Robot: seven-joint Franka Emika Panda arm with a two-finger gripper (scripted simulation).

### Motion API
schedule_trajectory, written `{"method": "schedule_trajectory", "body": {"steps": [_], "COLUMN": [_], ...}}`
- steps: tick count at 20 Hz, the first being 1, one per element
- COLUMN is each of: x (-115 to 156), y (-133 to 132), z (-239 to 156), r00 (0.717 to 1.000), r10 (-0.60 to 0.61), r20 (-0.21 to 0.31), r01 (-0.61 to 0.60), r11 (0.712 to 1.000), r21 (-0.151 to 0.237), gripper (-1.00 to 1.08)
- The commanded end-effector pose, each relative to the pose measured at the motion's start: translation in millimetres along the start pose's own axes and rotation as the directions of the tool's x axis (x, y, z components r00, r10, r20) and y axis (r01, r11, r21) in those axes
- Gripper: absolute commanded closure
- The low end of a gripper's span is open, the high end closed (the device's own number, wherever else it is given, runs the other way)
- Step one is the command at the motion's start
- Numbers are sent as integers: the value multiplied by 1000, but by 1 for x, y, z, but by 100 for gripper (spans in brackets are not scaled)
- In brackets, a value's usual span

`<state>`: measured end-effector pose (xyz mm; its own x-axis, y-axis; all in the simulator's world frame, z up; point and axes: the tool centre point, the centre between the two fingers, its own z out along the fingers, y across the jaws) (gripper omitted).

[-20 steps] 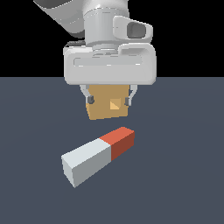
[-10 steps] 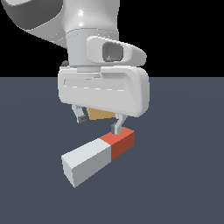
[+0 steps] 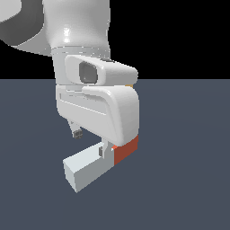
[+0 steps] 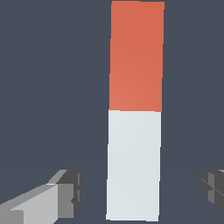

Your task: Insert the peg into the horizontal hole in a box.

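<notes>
Reaching for the peg [image 3: 96, 164] is the step in hand: the gripper [image 4: 140, 192] hangs low over it on the dark worktop [image 3: 188, 179], and nothing has been grasped yet. In the wrist view the jaws stand wide apart, released, with one finger [image 4: 65, 192] on either side of the pale part of the bar and a clear gap between each pad and the peg's flanks. The bar lies flat; its red end [image 4: 136, 57] points away from the fingers, so the jaws straddle the white portion rather than the coloured one.

In the exterior view the arm's white hand covers much of the scene. Only the pale end of the peg and a patch of its red end show beneath it, and one fingertip appears just beside the bar's top edge. Whether the pads are already low enough to catch the sides cannot be told from here. The box with its hole is hidden behind the hand in this view and does not show in the wrist view either, so its position cannot be stated.

The next move, as I judge it, calls for settling down the last bit so the pads flank the peg's sides squarely, then closing evenly on the white section. A centred grip matters, since a skewed hold would tilt the bar and spoil its later lining-up with the hole.
</notes>
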<state>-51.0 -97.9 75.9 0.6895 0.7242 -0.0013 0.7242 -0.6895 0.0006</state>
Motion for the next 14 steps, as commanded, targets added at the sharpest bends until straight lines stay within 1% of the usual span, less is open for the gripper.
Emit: {"method": "schedule_trajectory", "body": {"steps": [1,8,14], "x": [-2,-3,-3], "y": [-1,-1,-2], "z": [2,8,34], "r00": [1000,1000,1000], "r10": [21,20,23], "r20": [-1,0,-1], "r01": [-21,-20,-23], "r11": [1000,1000,1000], "r21": [0,1,1], "gripper": [-92,-92,-92]}}
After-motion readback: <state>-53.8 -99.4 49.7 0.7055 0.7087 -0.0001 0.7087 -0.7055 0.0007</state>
